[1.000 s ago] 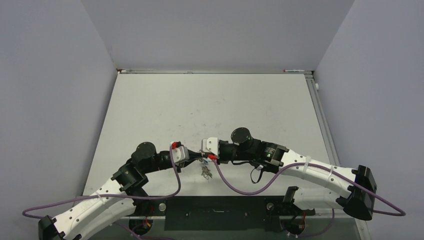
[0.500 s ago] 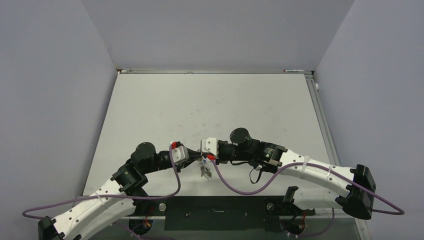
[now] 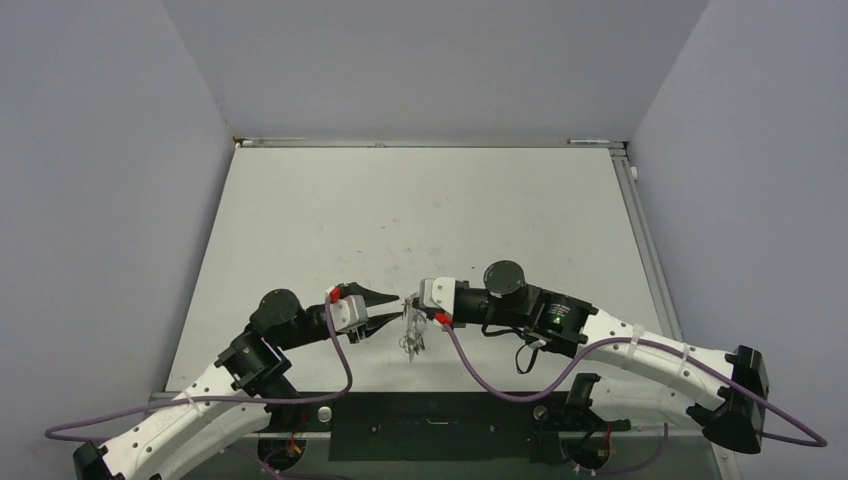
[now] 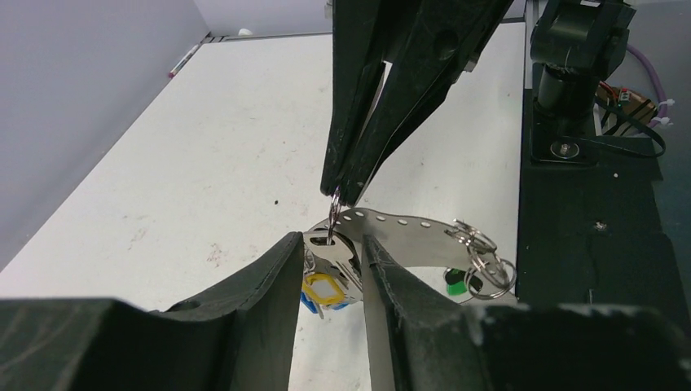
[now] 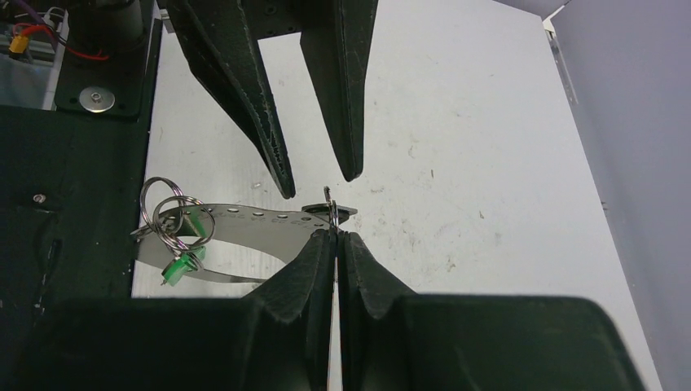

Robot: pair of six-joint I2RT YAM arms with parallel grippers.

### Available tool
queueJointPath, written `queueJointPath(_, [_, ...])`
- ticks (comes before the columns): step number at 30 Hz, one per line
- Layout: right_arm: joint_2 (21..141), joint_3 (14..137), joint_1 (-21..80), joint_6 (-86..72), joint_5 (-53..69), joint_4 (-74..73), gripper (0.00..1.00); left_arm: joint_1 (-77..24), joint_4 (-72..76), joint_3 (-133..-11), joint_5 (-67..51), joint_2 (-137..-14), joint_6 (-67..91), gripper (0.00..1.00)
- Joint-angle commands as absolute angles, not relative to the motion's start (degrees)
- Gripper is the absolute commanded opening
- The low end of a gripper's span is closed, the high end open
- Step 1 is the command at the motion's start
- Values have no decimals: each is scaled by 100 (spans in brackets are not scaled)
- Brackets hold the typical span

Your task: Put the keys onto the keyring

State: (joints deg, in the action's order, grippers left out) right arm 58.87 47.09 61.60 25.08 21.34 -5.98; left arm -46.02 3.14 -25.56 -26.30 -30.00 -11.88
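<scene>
The right hand [image 5: 334, 238] is pinched together on the thin wire of the keyring [image 5: 328, 202], held above the bench [image 3: 430, 200] near its front edge. The left hand [image 4: 332, 242] stands apart, its fingers either side of the hanging keys [image 4: 324, 285]. A green key [image 5: 173, 270] dangles off to one side.

Right fingers [image 5: 314, 269] tight on the keyring [image 5: 327, 198]; green key [image 5: 173, 270] far left.

left tool [image 4: 330, 247]: jaws apart | right tool [image 5: 335, 238]: jaws pressed together | tips facing, close
</scene>
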Motion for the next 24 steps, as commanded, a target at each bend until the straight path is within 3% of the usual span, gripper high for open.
queueJointPath(1, [5621,4729,6182,2567,2297,-46,5,-4605,554,-2795,-2566,-2953,-1230,27])
queueJointPath(7, [5609,4737,6184,2549,2374,-46,5,-4605,595,-2779,-2627,-2927,-1209,19])
queueJointPath(24, [5625,4745,6185,2514,2452,112,5,-4605,623,-2777,-2892,-3008,-1170,16])
